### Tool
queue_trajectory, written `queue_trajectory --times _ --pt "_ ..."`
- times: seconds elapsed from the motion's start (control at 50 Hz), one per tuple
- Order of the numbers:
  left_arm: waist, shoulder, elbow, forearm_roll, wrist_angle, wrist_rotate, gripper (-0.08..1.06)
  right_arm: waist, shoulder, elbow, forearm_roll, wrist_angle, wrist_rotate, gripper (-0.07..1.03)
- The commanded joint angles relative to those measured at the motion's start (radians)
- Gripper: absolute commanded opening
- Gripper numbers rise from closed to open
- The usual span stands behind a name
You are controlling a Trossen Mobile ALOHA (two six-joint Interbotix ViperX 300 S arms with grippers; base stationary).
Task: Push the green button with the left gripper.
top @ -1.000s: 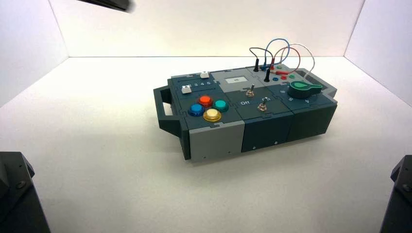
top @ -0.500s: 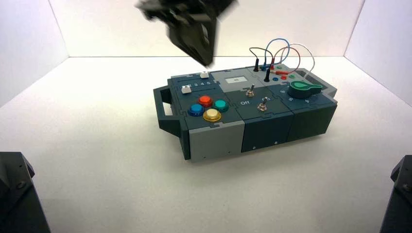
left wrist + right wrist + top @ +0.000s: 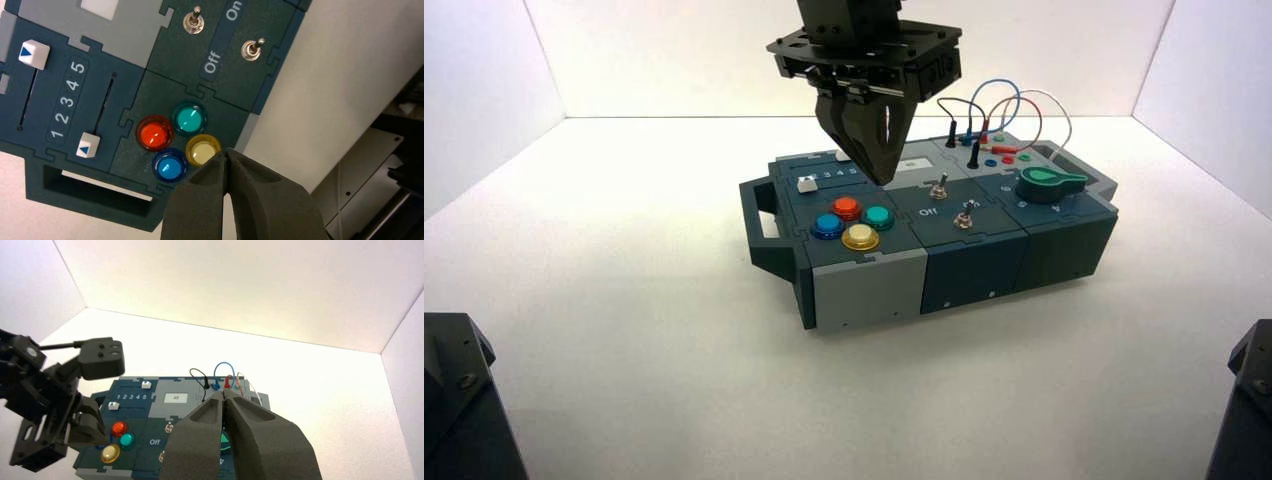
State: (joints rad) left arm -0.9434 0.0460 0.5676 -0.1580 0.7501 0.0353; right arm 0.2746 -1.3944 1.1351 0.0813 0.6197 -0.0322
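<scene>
The green button (image 3: 878,216) is a teal dome on the box's near-left block, grouped with the red (image 3: 846,207), blue (image 3: 828,225) and yellow (image 3: 861,237) buttons. My left gripper (image 3: 880,176) hangs point-down over the box, just behind and above this group, touching nothing. Its fingers are shut into a V. In the left wrist view its tips (image 3: 227,153) lie beside the yellow button (image 3: 202,150), with the green button (image 3: 189,119) a little beyond. My right gripper (image 3: 224,394) is shut and held back from the box.
The box (image 3: 869,282) has two white sliders (image 3: 34,53) (image 3: 87,146) beside a 1 to 5 scale. Two toggle switches (image 3: 192,21) (image 3: 251,48) stand by Off and On lettering. A dark green knob (image 3: 1048,184) and looped wires (image 3: 999,110) sit at the far right.
My left gripper has swung in from the upper left and come down over the box, ending upright behind the button group. Nothing on the box has moved.
</scene>
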Motion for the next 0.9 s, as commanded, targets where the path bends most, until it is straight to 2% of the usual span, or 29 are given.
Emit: queue_trajectory --times 0.02,0.46,0.72,0.9 --pt "-0.003 0.006 -0.026 0.006 -0.002 0.006 -0.03 0.000 0.008 -0.017 0.002 -0.012 0.002 -0.02" --pt "-0.003 0.083 -0.063 0.012 -0.002 0.046 -0.03 0.000 0.008 -0.017 0.002 -0.014 0.002 -0.03" --pt "-0.003 0.107 -0.092 0.029 0.005 0.051 -0.03 0.000 0.008 -0.017 0.002 -0.014 0.003 -0.02" --pt "-0.003 0.117 -0.094 0.029 0.006 0.058 -0.03 -0.002 0.008 -0.017 0.002 -0.014 0.002 -0.03"
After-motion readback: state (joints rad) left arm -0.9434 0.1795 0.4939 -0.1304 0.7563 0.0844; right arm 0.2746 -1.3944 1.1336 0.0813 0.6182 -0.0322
